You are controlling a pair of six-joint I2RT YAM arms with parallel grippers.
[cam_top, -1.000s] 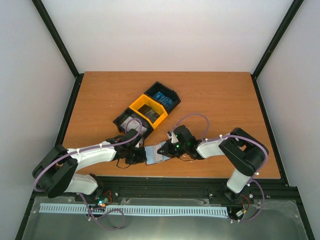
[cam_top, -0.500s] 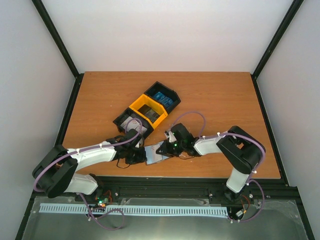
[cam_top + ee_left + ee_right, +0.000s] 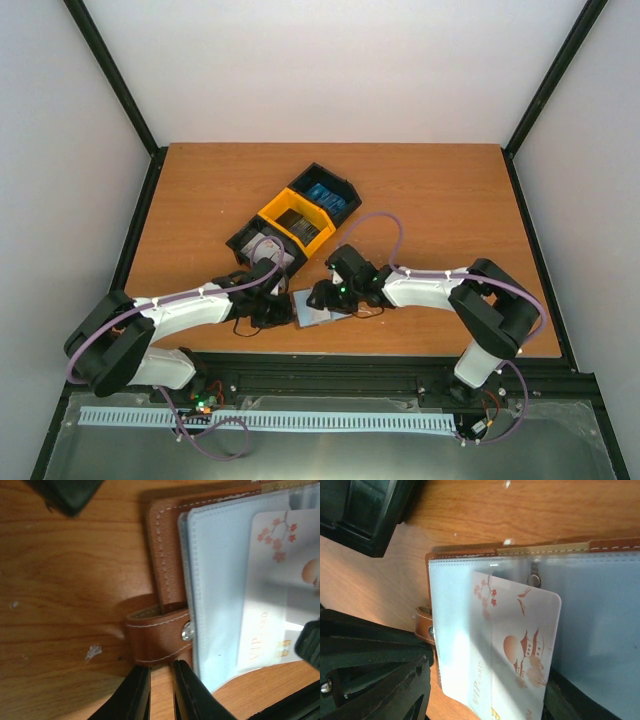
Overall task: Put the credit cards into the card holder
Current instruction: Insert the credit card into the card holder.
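Black-yellow tray [image 3: 295, 222] just behind card holder [image 3: 318, 312]; R gripper [image 3: 321, 297] half open over card [image 3: 515, 650].

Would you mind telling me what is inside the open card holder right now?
One pale card with red blossoms and a pagoda sits partly in a blue-grey pocket of the card holder. Whether other cards lie behind the pockets cannot be seen.

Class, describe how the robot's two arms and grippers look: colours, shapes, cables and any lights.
Both the left arm and right arm have white tubular links between bulky black joints. A lilac cable loops along each. A green light glows at the right wrist. The left gripper has two slim black fingers with rounded tips; the right gripper is black too.
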